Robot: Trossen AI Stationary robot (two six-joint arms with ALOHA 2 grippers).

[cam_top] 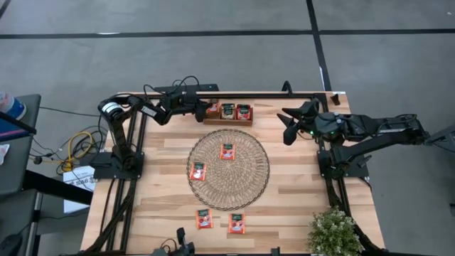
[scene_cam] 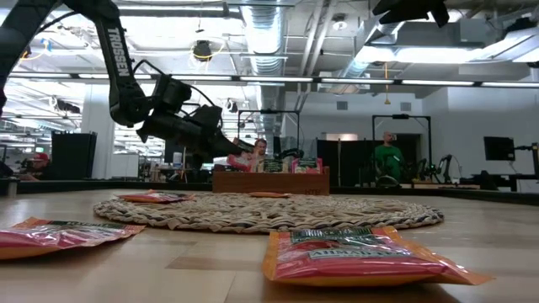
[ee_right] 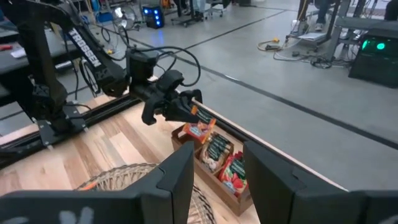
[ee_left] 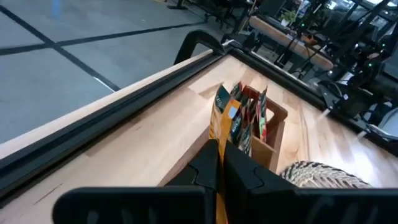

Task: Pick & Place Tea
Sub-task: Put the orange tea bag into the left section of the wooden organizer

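My left gripper (cam_top: 205, 108) is at the far edge of the table, over the left end of the brown wooden tray (cam_top: 227, 122), and is shut on a red-orange tea sachet (ee_right: 200, 116). Sachets stand upright in the tray's three compartments (ee_right: 219, 152). Two red-orange sachets (cam_top: 227, 151) (cam_top: 198, 171) lie flat on the round woven mat (cam_top: 249, 186). Two more (cam_top: 205, 219) (cam_top: 237, 224) lie on the wood near the table's near edge. My right gripper (cam_top: 288, 124) hangs open above the table, to the right of the tray. My left gripper pinches the sachet by one edge (ee_left: 219, 134) between its two shut fingers (ee_left: 202, 163). The fingers come slanting from the table's left and point toward the tray. The sachet sticks out past the fingertips and is tilted. Its free end (ee_left: 222, 99) is at the left compartment (ee_left: 249, 118); whether it touches the sachets there, I cannot tell.
A black rail (ee_left: 124, 99) runs along the far edge just behind the tray. A small green plant (cam_top: 333, 231) stands at the near right corner. Bare wood lies between the mat and the tray and on both sides of the mat. People show in the room behind.
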